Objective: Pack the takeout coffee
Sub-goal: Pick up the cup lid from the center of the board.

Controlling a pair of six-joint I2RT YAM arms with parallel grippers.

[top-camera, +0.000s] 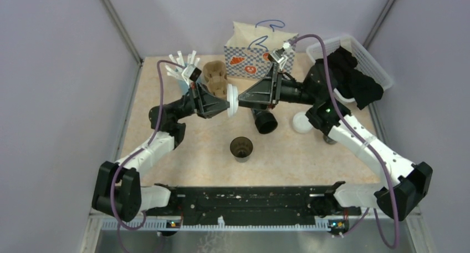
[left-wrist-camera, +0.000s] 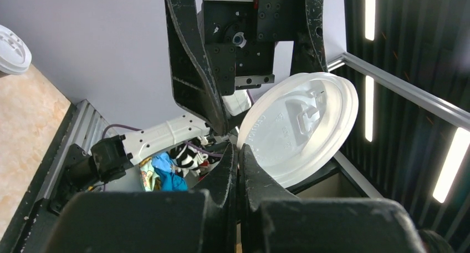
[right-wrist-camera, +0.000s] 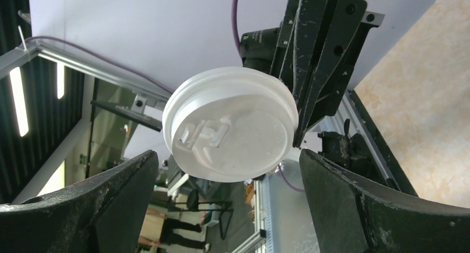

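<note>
Top view: sip lid (top-camera: pixel 231 101) showed edge-on; its face was unreadable. Near side of pulp cup carrier (top-camera: pixel 214 75) was hidden behind left arm (top-camera: pixel 166 115). Body of straw cup (top-camera: pixel 182 74) was mostly covered by the same arm. Far end of lying black cup (top-camera: pixel 265 121) sat under right arm (top-camera: pixel 354 133). Right rim of loose lid (top-camera: pixel 302 122) was overlapped by that arm; a dark object (top-camera: pixel 331 137) beneath it was too covered to identify. A black cloth (top-camera: pixel 354 78) hid the basket (top-camera: pixel 370 57) contents.

Left wrist view: a white lid (left-wrist-camera: pixel 10 49) was cut by the left edge; left fingers (left-wrist-camera: pixel 219 181) hid the sip lid's lower rim.

Right wrist view: right fingers (right-wrist-camera: pixel 88 206) ran off the bottom edge; the room behind was blurred.
</note>
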